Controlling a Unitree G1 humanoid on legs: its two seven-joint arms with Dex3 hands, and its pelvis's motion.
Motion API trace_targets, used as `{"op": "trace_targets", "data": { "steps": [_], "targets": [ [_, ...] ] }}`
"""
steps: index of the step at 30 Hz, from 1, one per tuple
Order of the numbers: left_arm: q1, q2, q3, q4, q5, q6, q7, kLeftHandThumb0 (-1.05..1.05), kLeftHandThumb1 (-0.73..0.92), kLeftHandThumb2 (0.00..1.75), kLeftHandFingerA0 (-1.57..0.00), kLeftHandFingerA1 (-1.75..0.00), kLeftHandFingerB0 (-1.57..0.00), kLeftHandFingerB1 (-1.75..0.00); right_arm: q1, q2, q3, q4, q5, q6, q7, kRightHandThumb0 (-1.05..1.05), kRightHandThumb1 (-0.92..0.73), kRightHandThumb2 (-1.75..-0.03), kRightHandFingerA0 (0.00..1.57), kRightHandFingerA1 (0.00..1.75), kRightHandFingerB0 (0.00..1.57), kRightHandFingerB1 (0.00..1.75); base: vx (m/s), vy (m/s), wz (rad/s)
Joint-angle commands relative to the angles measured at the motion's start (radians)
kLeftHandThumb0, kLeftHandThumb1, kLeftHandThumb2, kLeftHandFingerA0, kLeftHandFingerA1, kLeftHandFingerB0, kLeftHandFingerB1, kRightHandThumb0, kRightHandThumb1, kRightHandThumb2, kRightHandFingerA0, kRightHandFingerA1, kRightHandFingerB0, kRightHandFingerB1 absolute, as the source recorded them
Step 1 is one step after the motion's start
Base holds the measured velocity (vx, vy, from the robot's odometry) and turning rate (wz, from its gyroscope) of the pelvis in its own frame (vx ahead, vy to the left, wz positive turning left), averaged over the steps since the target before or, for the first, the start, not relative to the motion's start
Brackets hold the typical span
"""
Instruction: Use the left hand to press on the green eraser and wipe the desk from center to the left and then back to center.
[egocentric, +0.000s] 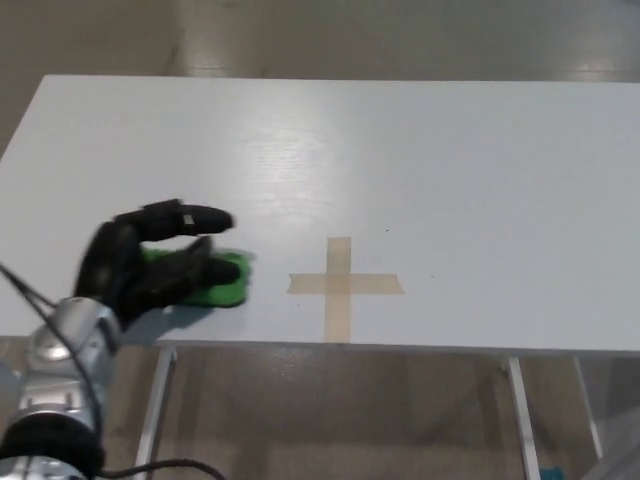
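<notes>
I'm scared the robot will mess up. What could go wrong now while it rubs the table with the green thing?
1. The left hand presses the green eraser near the desk's front edge, so a stroke drifting forward might push it off.
2. The tape cross lies just right of the eraser. Going too far could catch and peel the tape.
3. The fingers cover only part of the eraser, so it may slip out from under them.
</notes>
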Motion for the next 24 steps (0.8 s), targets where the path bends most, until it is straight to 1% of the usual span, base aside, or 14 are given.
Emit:
{"op": "trace_targets", "data": {
  "steps": [1,4,7,8,12,19,24],
  "targets": [
    [0.044,-0.120,-0.099,-0.054,0.087,0.098,0.034,-0.23,0.78,0.64,-1.07,-0.51,-0.99,-0.61,0.003,-0.004,-0.001,-0.005,0.011,0.006,0.022,-0.40,-0.77,-0.63,0.72,0.56,0.58,0.38,0.00,0.000,0.00],
    [0.041,-0.162,-0.130,-0.086,0.099,0.097,0.053,-0.23,0.77,0.65,-1.08,-0.51,-0.99,-0.59,0.001,-0.007,-0.001,-0.002,0.016,0.002,0.040,-0.40,-0.77,-0.64,0.71,0.56,0.57,0.38,0.00,0.000,0.00],
    [0.027,-0.206,-0.151,-0.116,0.093,0.126,0.056,-0.22,0.78,0.65,-1.07,-0.51,-0.98,-0.59,0.003,-0.006,-0.003,-0.009,0.020,0.013,0.044,-0.41,-0.77,-0.63,0.70,0.55,0.57,0.38,0.00,0.000,0.00],
    [0.027,-0.206,-0.151,-0.116,0.093,0.126,0.056,-0.22,0.78,0.65,-1.07,-0.51,-0.98,-0.59,0.003,-0.006,-0.003,-0.009,0.020,0.013,0.044,-0.41,-0.77,-0.63,0.70,0.55,0.57,0.38,0.00,0.000,0.00],
    [0.007,-0.268,-0.173,-0.149,0.101,0.158,0.081,-0.23,0.78,0.65,-1.07,-0.51,-0.99,-0.60,0.005,-0.003,-0.003,-0.011,0.015,0.017,0.035,-0.41,-0.77,-0.63,0.70,0.56,0.58,0.38,0.00,0.000,0.00],
    [-0.011,-0.327,-0.199,-0.176,0.118,0.194,0.108,-0.24,0.78,0.65,-1.08,-0.51,-0.98,-0.62,0.006,-0.003,-0.002,-0.011,0.014,0.015,0.037,-0.41,-0.77,-0.63,0.70,0.56,0.58,0.38,0.00,0.000,0.00],
    [-0.004,-0.339,-0.211,-0.194,0.127,0.202,0.108,-0.23,0.79,0.66,-1.08,-0.52,-0.97,-0.64,0.006,-0.002,-0.002,-0.013,0.013,0.011,0.034,-0.41,-0.77,-0.63,0.70,0.55,0.59,0.38,0.00,0.000,0.00]
  ]
}}
